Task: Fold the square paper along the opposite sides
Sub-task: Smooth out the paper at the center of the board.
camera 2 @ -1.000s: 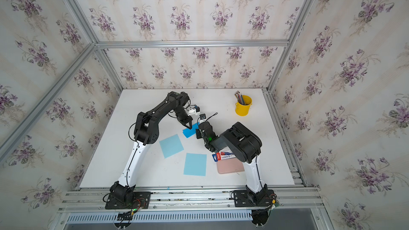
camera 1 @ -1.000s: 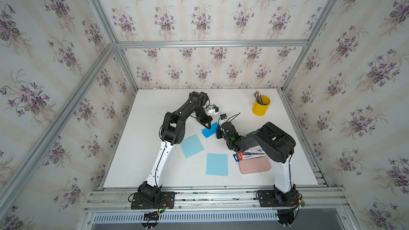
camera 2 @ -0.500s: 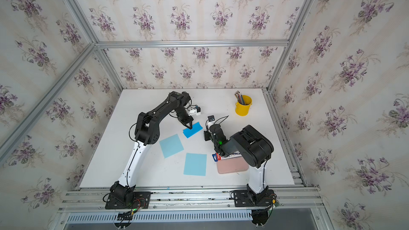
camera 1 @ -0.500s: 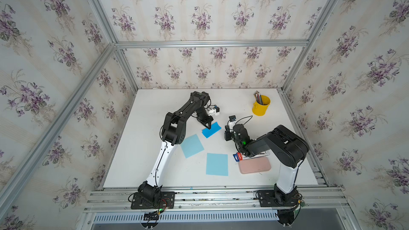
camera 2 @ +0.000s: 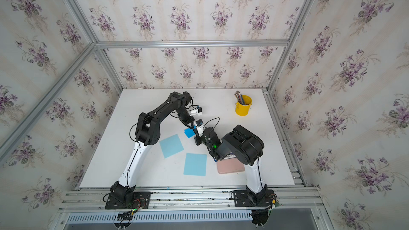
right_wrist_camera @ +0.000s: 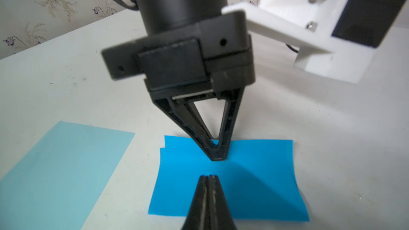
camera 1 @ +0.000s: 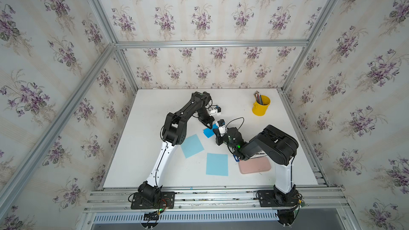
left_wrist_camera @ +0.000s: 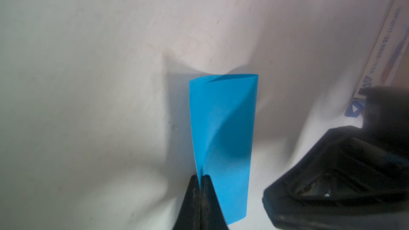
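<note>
Right wrist view: closed left jaws press the blue paper (right_wrist_camera: 254, 184); right jaws closed, empty.

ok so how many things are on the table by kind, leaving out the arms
bright blue folded paper sheet: 1
pale blue flat square paper sheets: 2
yellow pot of coloured pencils: 1
pink rounded flat case: 1
white printed box: 1
total: 6

The bright blue paper (right_wrist_camera: 254, 184) is thin, smooth and matt. The pale blue paper (right_wrist_camera: 55, 173) looks matt too. The table (right_wrist_camera: 332, 151) is white, matt and a bit scuffed. The left gripper (right_wrist_camera: 218, 158) is hard black plastic. The yellow bucket (camera 1: 261, 109) looks shiny.
</note>
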`<action>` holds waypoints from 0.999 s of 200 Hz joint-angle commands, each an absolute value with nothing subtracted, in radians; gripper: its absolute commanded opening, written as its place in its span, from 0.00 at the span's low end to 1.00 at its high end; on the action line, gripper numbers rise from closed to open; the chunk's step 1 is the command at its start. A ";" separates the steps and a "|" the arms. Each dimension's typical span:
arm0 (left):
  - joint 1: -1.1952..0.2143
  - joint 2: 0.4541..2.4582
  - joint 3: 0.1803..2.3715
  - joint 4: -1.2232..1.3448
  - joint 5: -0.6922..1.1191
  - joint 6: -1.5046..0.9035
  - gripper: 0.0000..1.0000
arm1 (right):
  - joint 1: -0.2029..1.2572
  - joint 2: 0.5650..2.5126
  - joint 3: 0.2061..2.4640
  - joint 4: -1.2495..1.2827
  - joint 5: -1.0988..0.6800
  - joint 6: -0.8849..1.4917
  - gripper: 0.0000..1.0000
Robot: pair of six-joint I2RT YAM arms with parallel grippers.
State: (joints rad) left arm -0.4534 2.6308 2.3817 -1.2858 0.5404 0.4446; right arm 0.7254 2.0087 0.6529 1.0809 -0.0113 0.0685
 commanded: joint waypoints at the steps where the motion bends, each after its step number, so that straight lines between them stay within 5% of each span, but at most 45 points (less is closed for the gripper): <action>1: -0.455 2.651 2.380 -1.254 0.460 0.471 0.00 | 0.732 2.027 0.674 1.051 0.020 0.081 0.00; 200: -0.429 2.686 2.422 -1.296 0.434 0.449 0.00 | 0.679 1.998 0.698 0.849 0.202 0.181 0.00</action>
